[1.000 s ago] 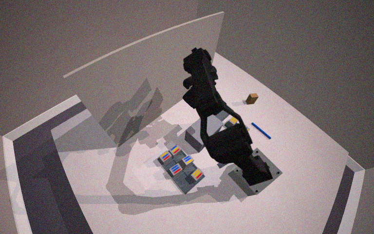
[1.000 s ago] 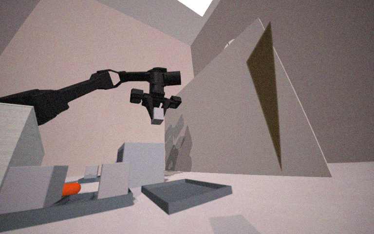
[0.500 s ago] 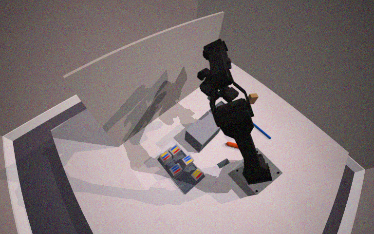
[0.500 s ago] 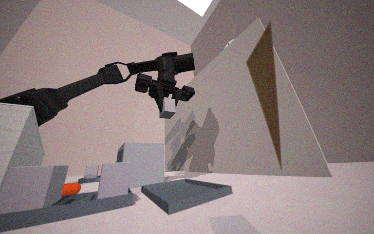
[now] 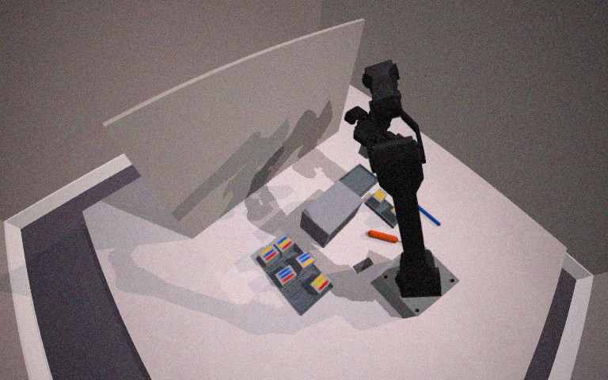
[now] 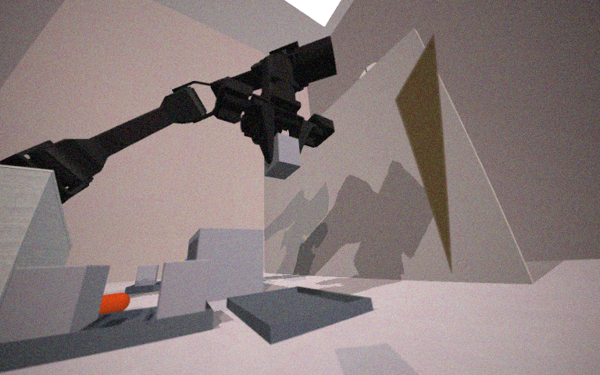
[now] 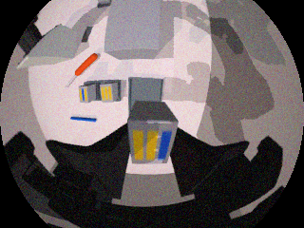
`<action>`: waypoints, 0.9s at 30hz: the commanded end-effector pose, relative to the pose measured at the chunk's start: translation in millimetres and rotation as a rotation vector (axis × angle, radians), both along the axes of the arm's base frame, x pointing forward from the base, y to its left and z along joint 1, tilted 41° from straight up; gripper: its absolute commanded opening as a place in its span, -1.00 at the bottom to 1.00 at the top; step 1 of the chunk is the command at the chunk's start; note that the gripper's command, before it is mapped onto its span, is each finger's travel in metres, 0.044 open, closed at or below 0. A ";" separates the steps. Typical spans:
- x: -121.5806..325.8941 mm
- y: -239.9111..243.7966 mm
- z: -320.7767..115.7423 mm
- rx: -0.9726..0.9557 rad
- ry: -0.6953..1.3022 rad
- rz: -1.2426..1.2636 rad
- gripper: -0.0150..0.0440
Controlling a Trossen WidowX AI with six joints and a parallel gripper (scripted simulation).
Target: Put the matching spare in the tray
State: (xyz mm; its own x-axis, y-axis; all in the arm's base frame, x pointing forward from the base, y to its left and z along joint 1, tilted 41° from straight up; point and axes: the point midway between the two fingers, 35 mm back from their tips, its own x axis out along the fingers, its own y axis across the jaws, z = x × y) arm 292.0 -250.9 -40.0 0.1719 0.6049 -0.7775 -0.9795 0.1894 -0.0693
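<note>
Wrist view: the part-open claw [image 5: 362, 150] [image 6: 285, 148] [image 7: 150, 124] grips a striped grey block [image 6: 287, 152] [image 7: 152, 140].

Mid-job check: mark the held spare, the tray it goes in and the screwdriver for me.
Held spare [image 6: 288, 152] [image 7: 152, 144]: exterior, side face; wrist, striped face.
Tray [image 5: 359, 180] [image 6: 248, 319] [image 7: 146, 85]: top and wrist, floor; exterior, outer wall.
Screwdriver [image 5: 382, 236] [image 6: 115, 302] [image 7: 86, 65]: top, exterior and wrist, orange handle.
</note>
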 end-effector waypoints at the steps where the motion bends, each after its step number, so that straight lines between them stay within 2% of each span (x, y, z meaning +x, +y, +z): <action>1: -8.0 -10.0 -15.3 0.008 -0.010 0.011 -0.49; 27: 0.0 2.6 -36.1 0.007 -0.010 0.010 -0.49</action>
State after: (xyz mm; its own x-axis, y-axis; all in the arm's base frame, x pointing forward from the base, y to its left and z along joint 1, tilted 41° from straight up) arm 290.7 -251.2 -71.7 0.1716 0.6096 -0.7739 -0.9814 0.1740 -0.0805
